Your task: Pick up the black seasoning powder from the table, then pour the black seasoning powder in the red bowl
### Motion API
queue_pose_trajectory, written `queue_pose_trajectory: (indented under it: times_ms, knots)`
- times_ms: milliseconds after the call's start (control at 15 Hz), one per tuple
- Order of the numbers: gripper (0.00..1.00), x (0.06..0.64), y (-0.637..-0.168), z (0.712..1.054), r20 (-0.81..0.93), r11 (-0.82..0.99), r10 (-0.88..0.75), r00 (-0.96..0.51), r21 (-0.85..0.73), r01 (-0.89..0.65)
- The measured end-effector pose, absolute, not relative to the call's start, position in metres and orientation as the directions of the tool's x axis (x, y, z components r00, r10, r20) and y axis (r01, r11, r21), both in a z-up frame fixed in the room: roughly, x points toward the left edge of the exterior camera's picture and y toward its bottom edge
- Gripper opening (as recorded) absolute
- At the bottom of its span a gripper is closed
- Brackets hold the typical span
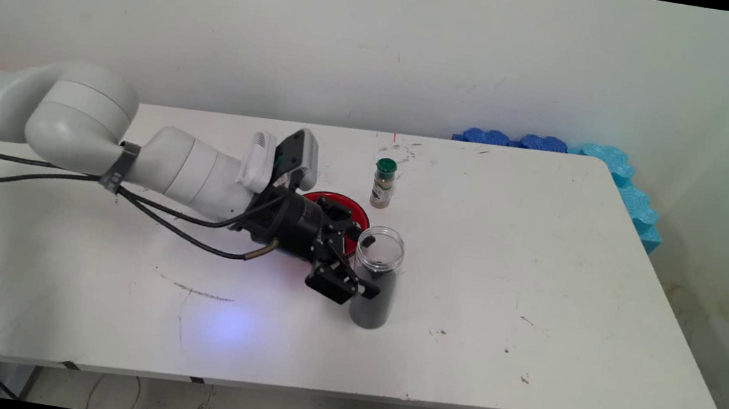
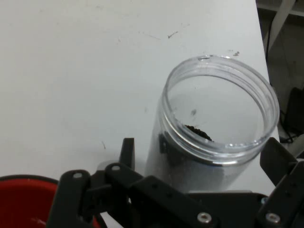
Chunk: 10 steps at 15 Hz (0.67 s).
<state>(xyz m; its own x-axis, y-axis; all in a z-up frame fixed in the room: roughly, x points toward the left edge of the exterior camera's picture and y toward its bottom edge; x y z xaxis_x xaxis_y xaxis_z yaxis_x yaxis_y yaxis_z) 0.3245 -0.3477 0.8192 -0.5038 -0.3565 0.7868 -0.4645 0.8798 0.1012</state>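
White tabletop and a pale, scuffed wall behind it make up the setting, with blue foam pieces [image 1: 541, 143] along the table's far right corner. Near the middle of the table [image 1: 539, 270] stands a clear plastic jar [image 1: 375, 280], upright, lidless, and filled most of the way with a dark granular material; the hand view looks down into its open mouth [image 2: 221, 107] and shows dark grains clinging inside the wall. The gripper [image 1: 366, 271] reaches the jar from the left, its jaws spread to either side of the jar's body, one finger [image 2: 127, 152] on one flank and the other [image 2: 278, 161] on the opposite flank; whether the pads are already pressing the plastic I cannot tell. Just behind the gripper lies a red bowl [image 1: 336, 202], partly hidden by the wrist, and a little farther back stands a small spice bottle [image 1: 383, 183] with a green cap, apart from both. The risk, as I judge it, lies in the open top and the smooth round wall: an off-centre squeeze or a sideways nudge could tip the jar or let it slip and spill its contents onto the table. The arm stretches in low from the left, forearm nearly level above the surface, wrist angled down toward the jar, black cables drooping beneath it.
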Motion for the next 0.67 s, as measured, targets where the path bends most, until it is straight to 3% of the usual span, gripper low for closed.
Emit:
queue_pose_trajectory:
  times_ms: [200, 267, 667]
  knots:
    - [1.0, 0.3214, -0.35, 0.8188, 0.788, 0.879, -0.357, -0.502, 0.102, -0.465]
    - [0.0, 0.3203, -0.3508, 0.8188, 0.788, 0.879, -0.357, -0.501, 0.103, -0.466]
    - [0.0, 0.3193, -0.352, 0.8231, 0.791, 0.878, -0.352, -0.501, 0.094, -0.469]
